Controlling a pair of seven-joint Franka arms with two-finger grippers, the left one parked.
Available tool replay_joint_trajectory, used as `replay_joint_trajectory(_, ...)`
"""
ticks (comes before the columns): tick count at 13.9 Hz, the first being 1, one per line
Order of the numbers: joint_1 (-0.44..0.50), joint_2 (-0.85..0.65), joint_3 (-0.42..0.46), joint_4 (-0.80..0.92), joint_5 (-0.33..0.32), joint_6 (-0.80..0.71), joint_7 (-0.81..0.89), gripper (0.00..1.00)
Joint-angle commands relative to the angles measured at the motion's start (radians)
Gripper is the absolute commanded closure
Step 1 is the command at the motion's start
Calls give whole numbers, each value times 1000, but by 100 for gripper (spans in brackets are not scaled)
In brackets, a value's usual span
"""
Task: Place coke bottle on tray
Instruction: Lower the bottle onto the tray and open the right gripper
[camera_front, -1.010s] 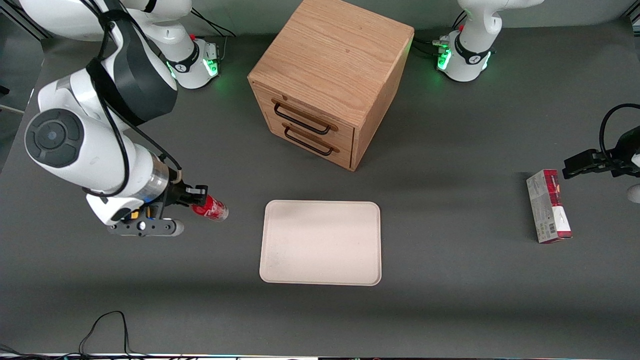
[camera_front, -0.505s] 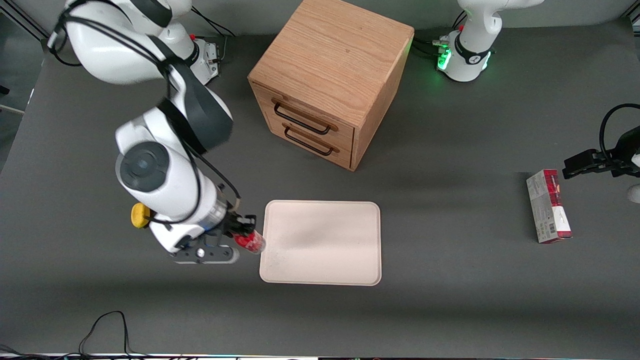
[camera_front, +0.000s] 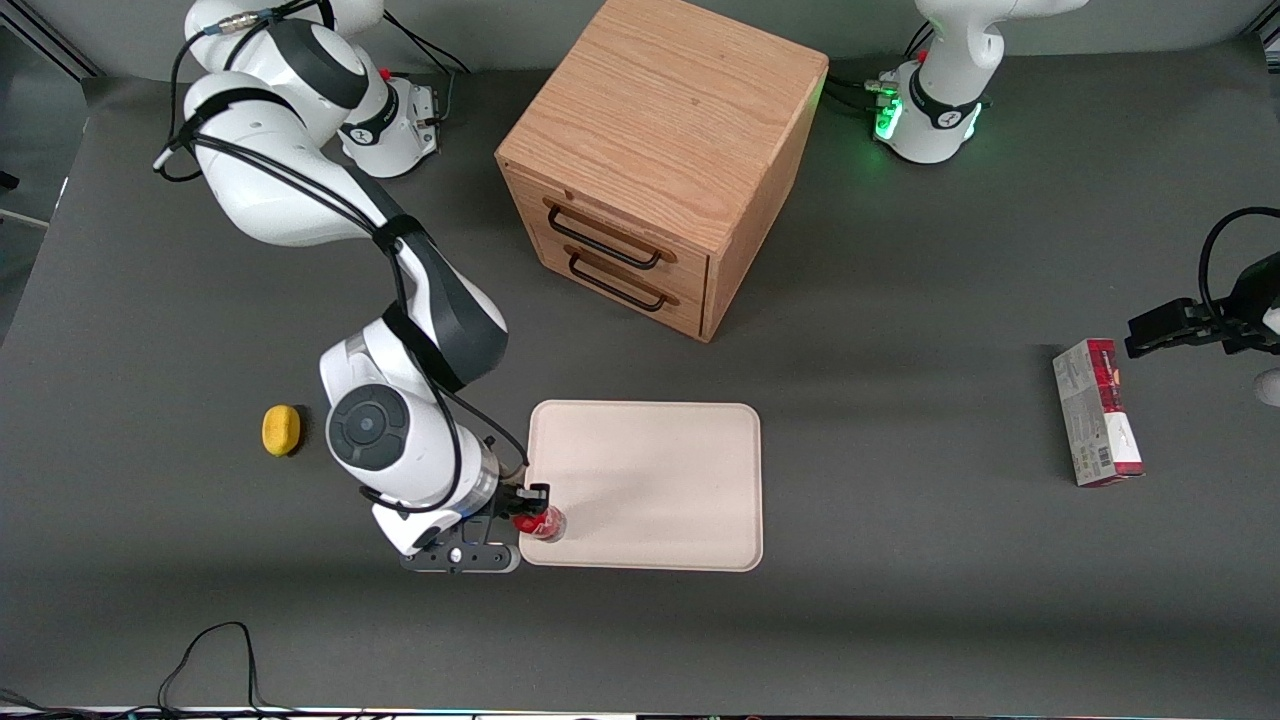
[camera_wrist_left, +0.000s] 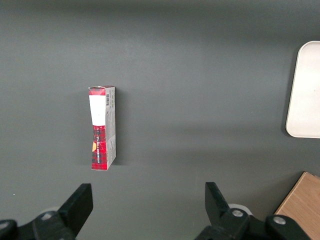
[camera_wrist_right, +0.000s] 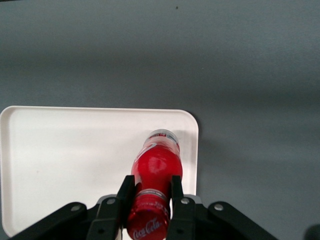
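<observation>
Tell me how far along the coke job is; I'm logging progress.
Done: the coke bottle is picked up and over a corner of the tray toward the working arm's end. In hand: the gripper is shut on the bottle above the tray; whether its base touches is unclear. Left: set it down, release, withdraw.

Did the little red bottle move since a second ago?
Yes. The bottle, held in the end effector, went from beside the tray to over the tray's corner nearest the camera.
</observation>
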Motion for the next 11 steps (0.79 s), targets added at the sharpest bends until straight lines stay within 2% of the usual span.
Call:
replay_joint_trajectory(1, 7, 7, 12, 4, -33, 28, -3, 100)
replay_joint_trajectory(11, 5, 23, -3, -1, -33, 54, -6, 100)
